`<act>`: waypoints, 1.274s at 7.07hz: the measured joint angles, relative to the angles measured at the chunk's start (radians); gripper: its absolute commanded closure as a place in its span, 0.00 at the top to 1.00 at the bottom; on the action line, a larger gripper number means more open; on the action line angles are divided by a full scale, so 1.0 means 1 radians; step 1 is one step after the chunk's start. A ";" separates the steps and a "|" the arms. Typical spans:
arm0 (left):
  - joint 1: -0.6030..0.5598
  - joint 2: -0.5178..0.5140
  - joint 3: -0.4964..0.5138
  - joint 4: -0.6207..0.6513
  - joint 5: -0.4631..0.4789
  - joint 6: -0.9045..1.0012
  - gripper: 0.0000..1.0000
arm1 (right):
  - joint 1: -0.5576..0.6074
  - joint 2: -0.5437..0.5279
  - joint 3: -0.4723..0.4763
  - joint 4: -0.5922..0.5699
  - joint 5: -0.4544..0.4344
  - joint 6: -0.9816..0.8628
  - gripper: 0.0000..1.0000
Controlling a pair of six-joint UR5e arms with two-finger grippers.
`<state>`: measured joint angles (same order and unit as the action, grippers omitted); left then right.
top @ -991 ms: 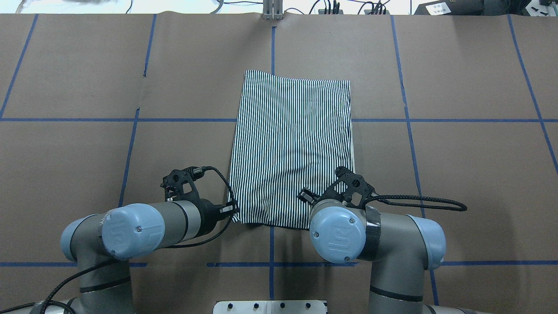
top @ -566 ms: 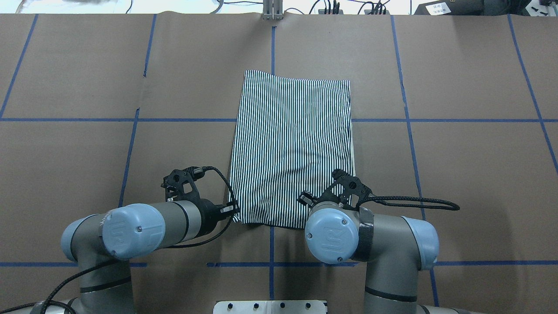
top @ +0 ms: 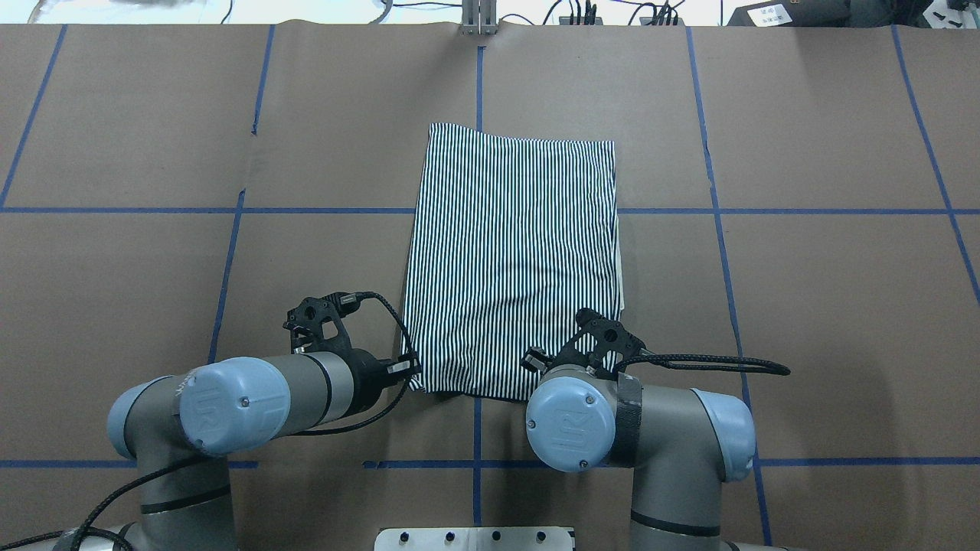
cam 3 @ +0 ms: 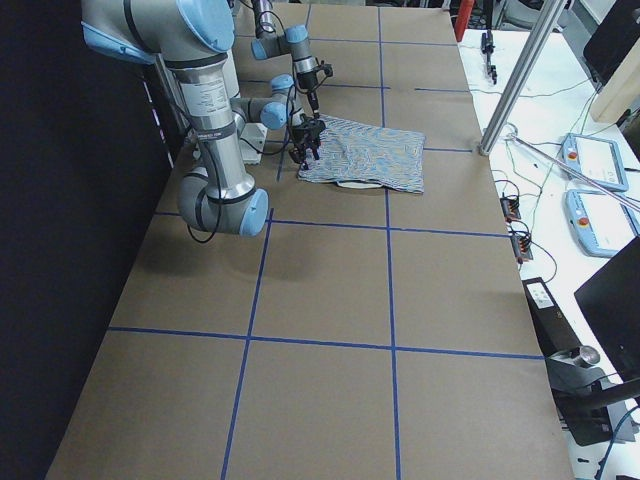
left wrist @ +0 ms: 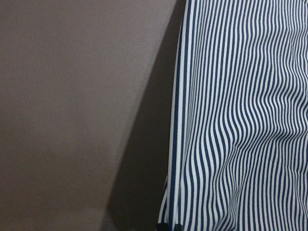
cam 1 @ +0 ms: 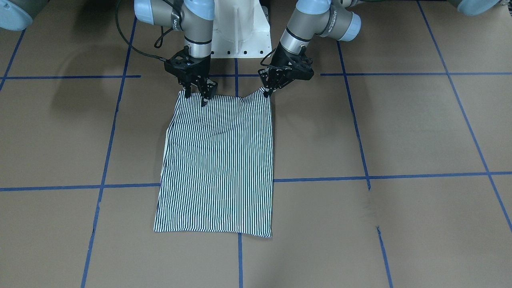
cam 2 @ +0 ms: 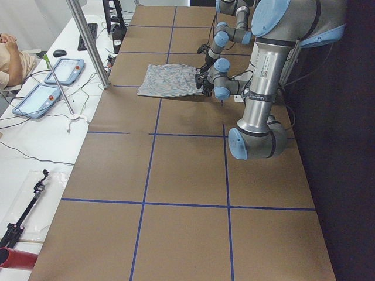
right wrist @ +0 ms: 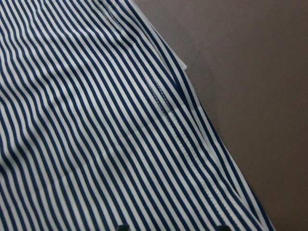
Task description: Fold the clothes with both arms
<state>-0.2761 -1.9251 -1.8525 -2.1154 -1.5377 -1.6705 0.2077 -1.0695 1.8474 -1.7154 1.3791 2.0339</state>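
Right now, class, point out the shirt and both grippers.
shirt (top: 513, 252), overhead view, middle of the cloth.
left gripper (cam 1: 267, 92), front view, between fingertips at the corner.
right gripper (cam 1: 196, 95), front view, between its fingertips.

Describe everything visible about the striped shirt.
The shirt is soft knit with thin navy-and-white stripes, folded into a tall rectangle lying flat on the brown table. A cream strip peeks along one long edge. The left gripper pinches one robot-side corner, slightly raised; the right gripper stands open over the other.

Our left arm (top: 306, 383) reaches low, left gripper (cam 1: 267, 90) pinching the shirt (cam 1: 218, 160) corner. Our right arm (top: 666, 428) bends at the elbow, right gripper (cam 1: 196, 96) pointing straight down, jaws apart.
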 measured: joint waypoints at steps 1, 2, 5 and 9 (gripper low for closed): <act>0.000 0.000 0.000 0.000 -0.001 0.000 0.00 | -0.003 0.000 -0.008 0.000 0.000 -0.001 0.67; 0.000 0.000 0.000 -0.001 -0.001 0.000 0.00 | -0.007 0.001 -0.015 0.000 -0.001 -0.002 0.65; 0.002 -0.001 -0.001 -0.002 -0.001 -0.001 0.00 | -0.013 0.004 -0.028 0.001 -0.001 -0.010 0.00; 0.003 -0.007 -0.001 -0.002 0.004 -0.003 0.00 | -0.014 0.013 -0.028 0.001 -0.001 -0.017 0.00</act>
<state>-0.2731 -1.9323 -1.8530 -2.1169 -1.5338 -1.6734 0.1935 -1.0561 1.8195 -1.7146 1.3782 2.0174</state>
